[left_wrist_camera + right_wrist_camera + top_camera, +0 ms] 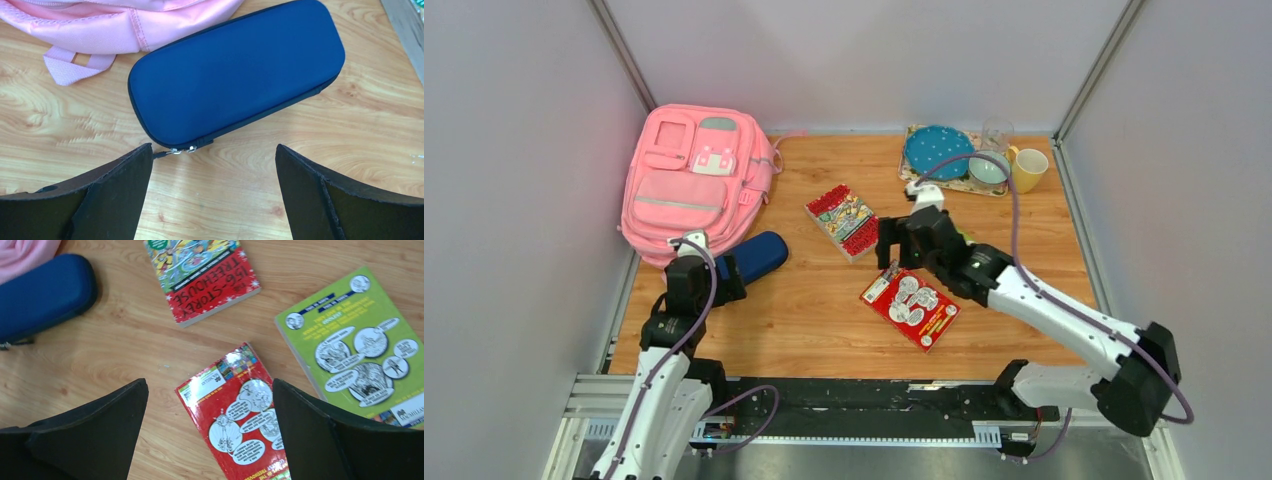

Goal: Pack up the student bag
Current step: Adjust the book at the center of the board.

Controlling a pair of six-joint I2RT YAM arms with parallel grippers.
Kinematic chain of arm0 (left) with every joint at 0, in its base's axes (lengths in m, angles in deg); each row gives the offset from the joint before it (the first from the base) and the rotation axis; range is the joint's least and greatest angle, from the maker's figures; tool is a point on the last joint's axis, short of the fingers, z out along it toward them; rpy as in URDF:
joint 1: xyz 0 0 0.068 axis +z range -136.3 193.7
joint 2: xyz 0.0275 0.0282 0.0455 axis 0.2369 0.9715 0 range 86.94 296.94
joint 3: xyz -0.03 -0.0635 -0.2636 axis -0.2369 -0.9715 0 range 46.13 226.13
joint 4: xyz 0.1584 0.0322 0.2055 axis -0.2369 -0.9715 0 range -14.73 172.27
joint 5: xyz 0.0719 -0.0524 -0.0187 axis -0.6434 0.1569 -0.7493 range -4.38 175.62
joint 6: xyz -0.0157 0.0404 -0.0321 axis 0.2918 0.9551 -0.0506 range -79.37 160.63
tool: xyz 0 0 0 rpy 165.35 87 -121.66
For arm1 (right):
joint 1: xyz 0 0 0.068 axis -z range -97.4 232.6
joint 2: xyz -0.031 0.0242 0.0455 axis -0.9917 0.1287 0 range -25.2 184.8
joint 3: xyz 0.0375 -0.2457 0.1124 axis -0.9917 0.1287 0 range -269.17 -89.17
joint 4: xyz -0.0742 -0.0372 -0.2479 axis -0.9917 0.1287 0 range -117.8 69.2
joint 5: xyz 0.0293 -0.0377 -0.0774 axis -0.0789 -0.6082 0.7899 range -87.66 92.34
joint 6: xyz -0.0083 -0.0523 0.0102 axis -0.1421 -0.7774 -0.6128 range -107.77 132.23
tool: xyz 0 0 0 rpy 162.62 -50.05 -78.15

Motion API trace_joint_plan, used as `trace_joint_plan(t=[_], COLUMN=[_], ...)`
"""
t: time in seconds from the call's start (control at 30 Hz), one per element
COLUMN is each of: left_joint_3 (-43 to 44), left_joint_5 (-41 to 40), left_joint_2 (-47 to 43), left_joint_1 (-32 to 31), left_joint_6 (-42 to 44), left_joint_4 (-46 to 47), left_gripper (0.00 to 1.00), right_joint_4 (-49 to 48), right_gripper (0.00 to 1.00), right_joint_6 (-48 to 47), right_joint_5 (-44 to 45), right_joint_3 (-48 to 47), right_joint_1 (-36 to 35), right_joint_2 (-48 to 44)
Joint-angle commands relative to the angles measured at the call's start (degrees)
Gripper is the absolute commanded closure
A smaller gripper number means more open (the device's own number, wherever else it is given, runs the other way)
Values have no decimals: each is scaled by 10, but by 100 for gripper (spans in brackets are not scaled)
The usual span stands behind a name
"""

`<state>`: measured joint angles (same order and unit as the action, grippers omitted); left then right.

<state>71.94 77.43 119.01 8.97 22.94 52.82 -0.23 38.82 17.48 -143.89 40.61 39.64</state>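
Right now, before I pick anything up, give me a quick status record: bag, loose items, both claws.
student bag: far-left corner of the table, lying front up
navy case: flat on the table, right beside the bag's near edge
Treehouse book: flat, mid-table
red book: flat, nearer the arms
green book: flat, beside the red book
left claw: open, empty, just short of the navy case's zip end
right claw: open, empty, over the red book
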Motion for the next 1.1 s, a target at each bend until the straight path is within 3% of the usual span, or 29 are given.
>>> trace_joint_plan(t=[0.0,0.17,0.27,0.37,0.53,0.73,1.07], left_joint_3=[10,4,4,4,4,7,6], left_joint_5=[-14,-4,-10,-8,5,10,6], left_joint_2=[-12,-20,-19,-16,-4,10,8], left_joint_1=[2,2,2,2,2,2,2], left_joint_6=[28,32,33,33,37,35,29], left_joint_4=[-20,-13,-13,-15,-9,-21,-28], left_gripper=[1,1,1,1,1,1,1], right_joint_4=[-51,-14,11,14,-44,-53,-106], right_gripper=[1,1,1,1,4,5,5], right_joint_6=[-53,-79,-60,-21,50,81,120], right_joint_5=[153,68,115,110,-19,-51,-87], right_joint_3=[-56,-166,-217,-227,-221,-192,-56], right_joint_1=[-91,-104,-114,-97,-20,47,144], right_joint_2=[73,213,258,287,324,384,365])
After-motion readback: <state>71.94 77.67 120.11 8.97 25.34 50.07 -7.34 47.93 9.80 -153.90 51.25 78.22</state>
